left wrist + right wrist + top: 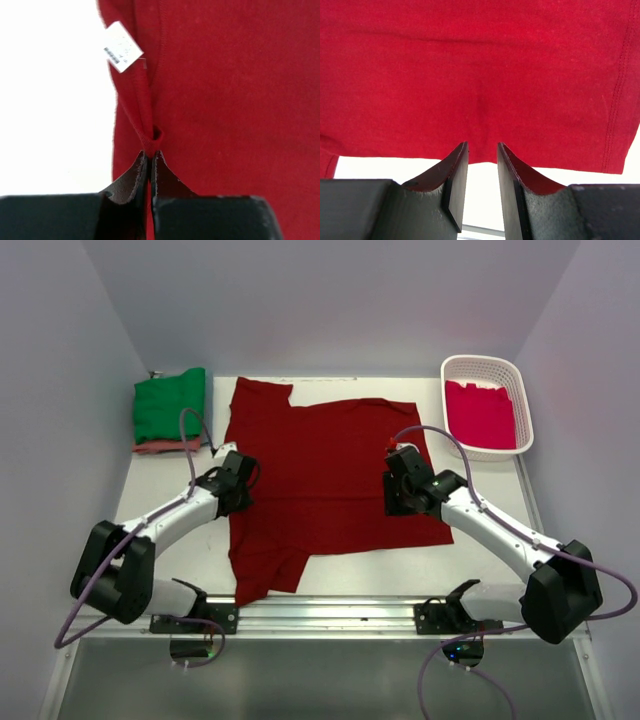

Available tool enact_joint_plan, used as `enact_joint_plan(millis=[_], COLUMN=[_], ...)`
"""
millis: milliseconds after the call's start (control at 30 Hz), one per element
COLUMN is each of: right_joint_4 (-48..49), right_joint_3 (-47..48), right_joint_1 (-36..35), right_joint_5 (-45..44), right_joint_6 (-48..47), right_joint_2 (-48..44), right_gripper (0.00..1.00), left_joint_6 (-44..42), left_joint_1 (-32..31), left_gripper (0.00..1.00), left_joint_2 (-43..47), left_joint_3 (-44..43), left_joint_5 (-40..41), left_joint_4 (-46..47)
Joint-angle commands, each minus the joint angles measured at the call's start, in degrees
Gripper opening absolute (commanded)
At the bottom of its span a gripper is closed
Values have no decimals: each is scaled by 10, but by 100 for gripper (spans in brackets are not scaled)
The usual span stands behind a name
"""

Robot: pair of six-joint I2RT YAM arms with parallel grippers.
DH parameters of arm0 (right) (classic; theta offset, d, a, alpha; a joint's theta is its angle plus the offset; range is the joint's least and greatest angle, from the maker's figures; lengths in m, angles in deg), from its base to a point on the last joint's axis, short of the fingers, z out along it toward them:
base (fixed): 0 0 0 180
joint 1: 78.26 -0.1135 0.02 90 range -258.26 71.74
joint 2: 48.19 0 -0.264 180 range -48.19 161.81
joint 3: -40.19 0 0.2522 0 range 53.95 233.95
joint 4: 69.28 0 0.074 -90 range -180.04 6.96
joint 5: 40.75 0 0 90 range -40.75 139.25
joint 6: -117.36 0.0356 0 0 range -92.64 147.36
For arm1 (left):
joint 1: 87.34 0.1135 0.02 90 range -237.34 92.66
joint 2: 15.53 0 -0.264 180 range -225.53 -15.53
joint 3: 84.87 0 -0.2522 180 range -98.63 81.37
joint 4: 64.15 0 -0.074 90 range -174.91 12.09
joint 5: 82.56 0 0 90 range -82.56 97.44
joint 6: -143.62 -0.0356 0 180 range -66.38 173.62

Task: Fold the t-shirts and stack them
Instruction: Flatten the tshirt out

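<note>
Dark red t-shirt [330,480] lies spread flat across the middle of the table [380,570], with the neck toward the left edge, both sleeves on the left side and the hem toward the right edge.

The left gripper [151,155] has its jaws pressed together on a small raised pinch of the neckline rib, just below the white sewn-in label [121,46]. The right gripper [482,147] hovers over the right part of the shirt, in from its edges. Its jaws are partly apart, and no cloth shows clamped between them.

Procedure, as judged: the step in hand is straightening the shirt: the left gripper tugs the neckline outward while the right waits.
- The right jaws should stay clear of the cloth during the tug.
- The tug should stay low and level, so the cloth neither lifts nor bunches.
- The left pinch looks shallow, and a sharp pull could slip it.

Material: the dark red t-shirt is a thin, matte, limp knit with stitched hems. It will probably sag when lifted and hold no shape.

A folded green t-shirt [168,405] rests on a salmon-pink t-shirt [160,447] at the far left corner. A crimson-pink t-shirt [480,412] lies in the white lattice basket [482,361] at the far right corner.
</note>
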Motion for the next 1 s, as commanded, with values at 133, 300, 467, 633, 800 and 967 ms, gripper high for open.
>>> enact_joint_plan(millis=[133,300,467,633,800,967], right_joint_4=[12,10,8,9,6,3], right_joint_3=[1,5,4,0,0,3], right_joint_1=[-1,0,0,0,0,0], right_joint_5=[-16,-18,-15,-14,-12,-16], right_joint_6=[-10,-11,-11,-9,-10,-9], right_joint_2=[13,16,14,10,9,4], right_gripper=[34,33,34,33,34,33], left_joint_6=[20,33,78,108,97,26], left_joint_1=[7,18,24,37,43,43], left_gripper=[0,0,16,18,72,68], left_joint_2=[108,117,111,137,155,179], left_joint_3=[31,39,33,24,-6,-10], left_joint_5=[75,114,153,191,191,48], left_joint_4=[-60,-97,-133,-151,-137,-90])
